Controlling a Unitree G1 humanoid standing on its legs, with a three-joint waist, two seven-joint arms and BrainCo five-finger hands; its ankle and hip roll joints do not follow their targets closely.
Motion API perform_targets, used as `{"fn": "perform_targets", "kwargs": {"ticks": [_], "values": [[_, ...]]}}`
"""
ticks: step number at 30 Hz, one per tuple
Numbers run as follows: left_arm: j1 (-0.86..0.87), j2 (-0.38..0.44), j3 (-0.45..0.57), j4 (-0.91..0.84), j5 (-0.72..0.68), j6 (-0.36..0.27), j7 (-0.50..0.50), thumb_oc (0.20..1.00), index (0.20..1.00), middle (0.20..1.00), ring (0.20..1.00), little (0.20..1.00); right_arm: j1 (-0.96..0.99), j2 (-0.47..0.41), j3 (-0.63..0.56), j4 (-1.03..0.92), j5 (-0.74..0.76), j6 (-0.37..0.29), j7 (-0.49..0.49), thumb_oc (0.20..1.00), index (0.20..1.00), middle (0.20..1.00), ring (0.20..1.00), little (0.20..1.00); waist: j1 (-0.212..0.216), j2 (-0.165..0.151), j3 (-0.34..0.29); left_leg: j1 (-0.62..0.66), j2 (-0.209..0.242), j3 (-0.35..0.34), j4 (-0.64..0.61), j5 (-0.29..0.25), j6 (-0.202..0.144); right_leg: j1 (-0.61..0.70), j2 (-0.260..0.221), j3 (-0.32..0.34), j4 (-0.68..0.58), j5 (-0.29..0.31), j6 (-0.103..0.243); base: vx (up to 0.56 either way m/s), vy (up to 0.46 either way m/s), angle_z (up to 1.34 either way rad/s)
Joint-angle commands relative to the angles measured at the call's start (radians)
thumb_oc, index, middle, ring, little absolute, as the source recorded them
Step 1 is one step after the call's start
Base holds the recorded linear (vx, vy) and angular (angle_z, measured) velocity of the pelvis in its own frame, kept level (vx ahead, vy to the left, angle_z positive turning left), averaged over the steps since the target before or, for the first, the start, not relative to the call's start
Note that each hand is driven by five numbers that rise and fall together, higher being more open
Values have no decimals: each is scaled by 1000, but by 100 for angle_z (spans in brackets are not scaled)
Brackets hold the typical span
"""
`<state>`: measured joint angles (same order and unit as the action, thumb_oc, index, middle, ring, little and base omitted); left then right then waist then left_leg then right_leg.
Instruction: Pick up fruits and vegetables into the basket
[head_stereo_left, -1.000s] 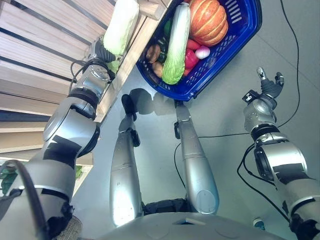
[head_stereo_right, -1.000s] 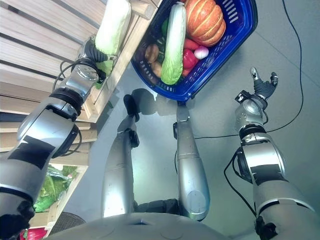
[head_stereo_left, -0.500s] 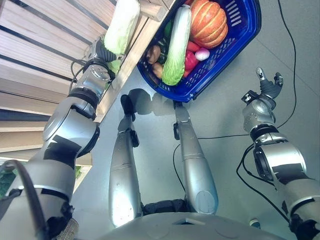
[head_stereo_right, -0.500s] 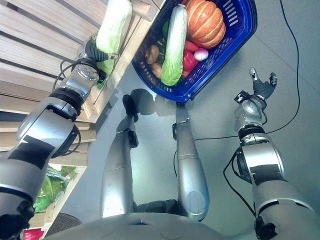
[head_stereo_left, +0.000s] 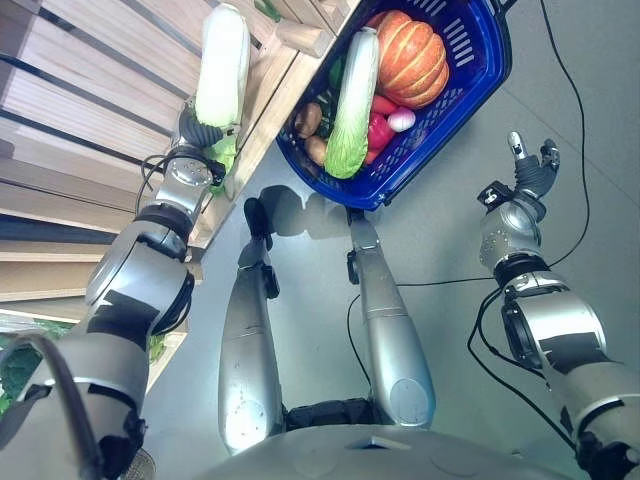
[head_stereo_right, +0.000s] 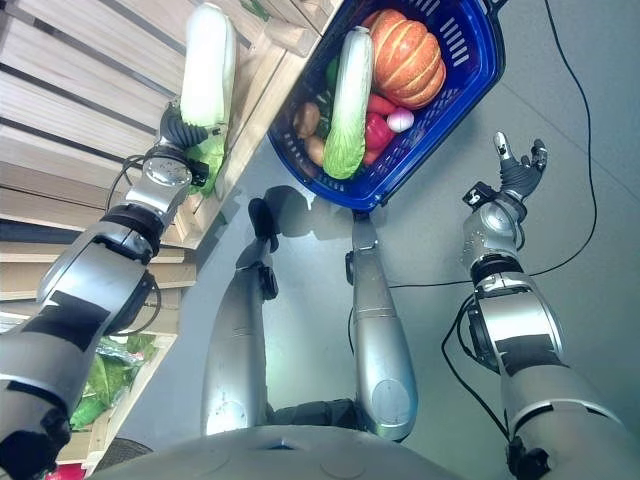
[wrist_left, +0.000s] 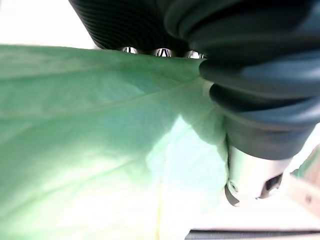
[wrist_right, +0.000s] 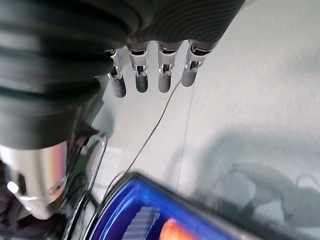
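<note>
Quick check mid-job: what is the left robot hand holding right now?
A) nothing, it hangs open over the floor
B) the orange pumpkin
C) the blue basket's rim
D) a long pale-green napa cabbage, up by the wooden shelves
D. The left robot hand is closed round the lower end of the napa cabbage beside the wooden shelves, while the pumpkin already lies in the blue basket.

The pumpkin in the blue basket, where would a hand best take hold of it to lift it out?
Probably from above, across its broad ribbed top. The pumpkin lies uppermost in the basket, its upper face bare. One flank is crowded by the long cabbage, another by the basket wall, so a sideways approach looks awkward.
</note>
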<state>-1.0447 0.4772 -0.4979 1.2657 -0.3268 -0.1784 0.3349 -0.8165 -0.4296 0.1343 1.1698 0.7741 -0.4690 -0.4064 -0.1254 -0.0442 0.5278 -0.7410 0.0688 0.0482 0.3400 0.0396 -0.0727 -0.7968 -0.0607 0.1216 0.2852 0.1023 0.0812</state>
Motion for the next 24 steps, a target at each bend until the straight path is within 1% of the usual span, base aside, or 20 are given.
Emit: {"fn": "perform_targets", "kwargs": {"ticks": [1, 5, 6, 7, 8, 9, 10, 12, 13, 14, 15, 18, 19, 22, 24], "values": [[28, 24, 104, -24, -63, -68, 52, 200, 200, 200, 200, 200, 45, -31, 5, -70, 20, -80, -9, 1000, 1000, 1000, 1000, 1000, 19, 39, -8, 9, -36, -35, -61, -1, 25, 34, -3, -122, 49, -64, -18, -20, -12, 3], [55, 29, 124, -82, -68, -101, 101, 200, 200, 200, 200, 200, 63, -22, 16, -154, -14, -93, -41, 1000, 1000, 1000, 1000, 1000, 25, 40, -8, 25, -38, -37, -59, -10, 25, 52, -3, -127, 55, -77, -22, -8, -14, 6], [59, 33, 133, -106, -67, -114, 115, 200, 200, 200, 200, 200, 64, -21, 21, -185, -27, -94, -51, 1000, 1000, 1000, 1000, 1000, 27, 39, -8, 21, -39, -39, -62, -2, 24, 50, -3, -128, 51, -71, -23, 5, -15, 4], [67, 35, 137, -129, -61, -132, 129, 200, 200, 200, 200, 200, 72, -20, 27, -209, -39, -99, -60, 1000, 1000, 1000, 1000, 1000, 29, 39, -8, 26, -40, -40, -59, -9, 24, 57, -3, -129, 53, -79, -24, 0, 0, 0], [72, 39, 141, -158, -50, -145, 143, 200, 200, 200, 200, 200, 77, -20, 34, -239, -57, -104, -70, 1000, 1000, 1000, 1000, 1000, 30, 39, -8, 22, -41, -41, -64, -1, 24, 54, -4, -129, 47, -71, -25, 0, 0, 0], [83, 39, 143, -185, -46, -156, 150, 200, 200, 200, 200, 200, 87, -20, 39, -268, -65, -104, -77, 1000, 1000, 1000, 1000, 1000, 31, 39, -8, 28, -42, -42, -60, -9, 24, 60, -4, -130, 51, -80, -25, -26, -16, 4], [96, 43, 147, -237, -26, -169, 175, 200, 200, 200, 200, 200, 99, -20, 44, -325, -64, -100, -82, 1000, 1000, 1000, 1000, 1000, 32, 39, -8, 26, -43, -42, -64, -2, 24, 60, -3, -130, 46, -72, -25, -10, -18, 4], [123, 43, 151, -305, 11, -191, 212, 200, 200, 200, 200, 200, 127, -14, 46, -388, -60, -105, -67, 1000, 1000, 1000, 1000, 1000, 35, 39, -8, 33, -45, -44, -62, -10, 24, 68, -1, -130, 47, -79, -27, -5, -8, 2], [139, 46, 152, -367, 47, -202, 253, 200, 200, 200, 200, 200, 145, -8, 48, -447, -52, -103, -54, 1000, 1000, 1000, 1000, 1000, 36, 40, -8, 30, -47, -46, -66, -2, 25, 65, -1, -130, 44, -72, -28, 0, 0, 0], [151, 45, 152, -392, 61, -210, 266, 200, 200, 200, 200, 200, 155, -3, 49, -470, -49, -105, -44, 1000, 1000, 1000, 1000, 1000, 38, 40, -8, 34, -48, -47, -62, -9, 25, 69, 0, -130, 47, -79, -28, -28, -21, 4], [170, 47, 153, -450, 107, -227, 295, 200, 200, 200, 200, 200, 173, 6, 48, -519, -15, -104, 11, 1000, 1000, 1000, 1000, 1000, 42, 41, -8, 29, -50, -51, -65, -2, 26, 67, -1, -131, 43, -73, -30, -17, -22, 3], [213, 44, 153, -555, 210, -269, 333, 200, 200, 200, 200, 200, 208, 20, 41, -602, 34, -106, 125, 1000, 1000, 1000, 1000, 1000, 51, 45, -8, 29, -52, -55, -64, -1, 26, 73, -3, -135, 42, -74, -31, -19, -30, 4], [223, 43, 157, -580, 251, -279, 336, 200, 200, 200, 200, 200, 219, 26, 39, -626, 53, -104, 167, 1000, 1000, 1000, 1000, 1000, 54, 45, -8, 29, -53, -57, -63, -2, 27, 75, -5, -137, 43, -75, -31, 6, -32, 3], [242, 54, 155, -637, 329, -310, 330, 200, 200, 200, 200, 200, 238, 30, 42, -687, 80, -82, 246, 1000, 1000, 1000, 1000, 1000, 60, 46, -8, 36, -53, -56, -60, -8, 28, 82, -10, -143, 46, -81, -30, 2, -9, 1], [252, 70, 146, -707, 384, -314, 333, 200, 200, 200, 200, 200, 250, 30, 49, -752, 88, -53, 301, 1000, 1000, 1000, 1000, 1000, 62, 47, -8, 32, -54, -59, -65, 1, 28, 80, -14, -147, 43, -75, -29, -18, -15, 5]]}}
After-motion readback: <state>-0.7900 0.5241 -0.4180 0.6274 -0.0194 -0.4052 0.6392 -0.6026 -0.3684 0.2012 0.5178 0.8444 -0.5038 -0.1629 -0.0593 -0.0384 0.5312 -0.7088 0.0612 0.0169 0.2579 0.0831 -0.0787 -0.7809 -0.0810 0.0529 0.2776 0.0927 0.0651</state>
